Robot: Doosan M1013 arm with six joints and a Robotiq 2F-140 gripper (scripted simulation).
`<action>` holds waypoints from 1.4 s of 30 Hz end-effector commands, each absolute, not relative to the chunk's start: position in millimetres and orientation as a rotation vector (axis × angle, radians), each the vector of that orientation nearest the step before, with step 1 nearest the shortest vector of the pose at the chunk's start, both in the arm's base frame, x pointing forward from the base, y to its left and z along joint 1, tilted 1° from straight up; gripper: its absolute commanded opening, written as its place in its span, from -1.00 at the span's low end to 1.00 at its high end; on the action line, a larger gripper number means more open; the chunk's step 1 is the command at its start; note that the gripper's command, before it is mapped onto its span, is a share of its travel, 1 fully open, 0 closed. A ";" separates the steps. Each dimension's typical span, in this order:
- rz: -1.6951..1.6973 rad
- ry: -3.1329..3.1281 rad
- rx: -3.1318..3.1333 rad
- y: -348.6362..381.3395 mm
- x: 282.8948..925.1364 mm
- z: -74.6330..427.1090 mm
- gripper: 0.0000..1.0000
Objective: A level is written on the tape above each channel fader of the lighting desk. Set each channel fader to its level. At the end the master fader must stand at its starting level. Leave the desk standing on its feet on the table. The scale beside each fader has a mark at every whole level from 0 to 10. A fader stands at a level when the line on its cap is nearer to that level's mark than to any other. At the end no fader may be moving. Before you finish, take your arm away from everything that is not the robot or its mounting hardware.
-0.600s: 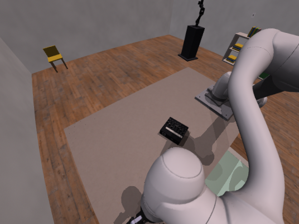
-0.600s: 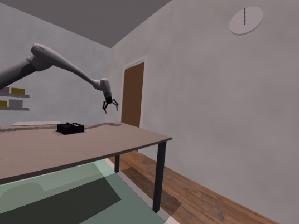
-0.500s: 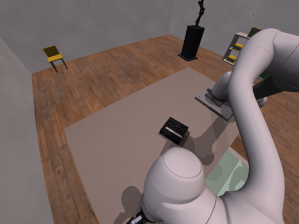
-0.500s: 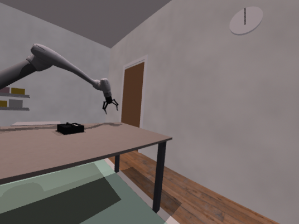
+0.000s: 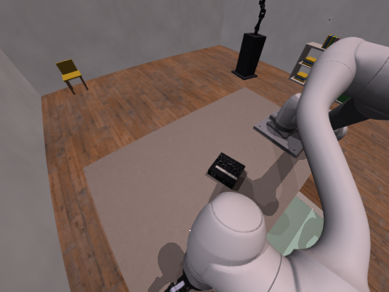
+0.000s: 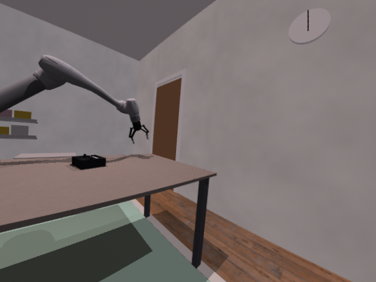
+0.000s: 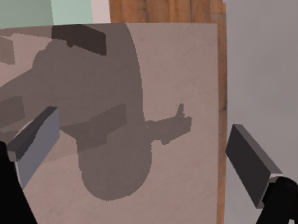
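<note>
Above the far end of the beige rectangular worktop (image 6: 105, 182), the black two-fingered gripper (image 6: 139, 135) hangs in the air with its jaws spread wide and nothing between them. Well apart from it, the small black box-shaped lighting desk (image 5: 226, 169) stands flat on the worktop, nearer the grey base plate (image 5: 262, 128) of the pale grey arm (image 6: 84, 82).

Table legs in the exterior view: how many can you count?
2. One dark leg stands under the table's near right corner; a second shows farther back beneath the top. Any others lie outside the picture or hidden.
</note>
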State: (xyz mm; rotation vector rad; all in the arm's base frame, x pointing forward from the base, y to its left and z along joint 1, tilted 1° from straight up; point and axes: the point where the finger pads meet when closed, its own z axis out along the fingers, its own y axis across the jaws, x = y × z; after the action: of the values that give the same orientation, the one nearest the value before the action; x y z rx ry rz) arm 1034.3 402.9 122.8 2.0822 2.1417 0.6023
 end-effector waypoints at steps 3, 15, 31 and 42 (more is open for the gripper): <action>0.565 2.155 2.078 380.9 1016.9 128.6 1.00; 0.338 2.240 2.056 255.2 891.5 154.4 1.00; 0.069 2.353 2.033 125.5 695.8 166.4 1.00; -0.030 2.400 2.025 85.7 612.5 164.5 1.00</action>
State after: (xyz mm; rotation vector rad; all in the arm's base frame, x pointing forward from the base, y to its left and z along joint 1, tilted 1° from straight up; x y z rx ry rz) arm 618.3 88.7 163.7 2.0258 2.3974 -0.0257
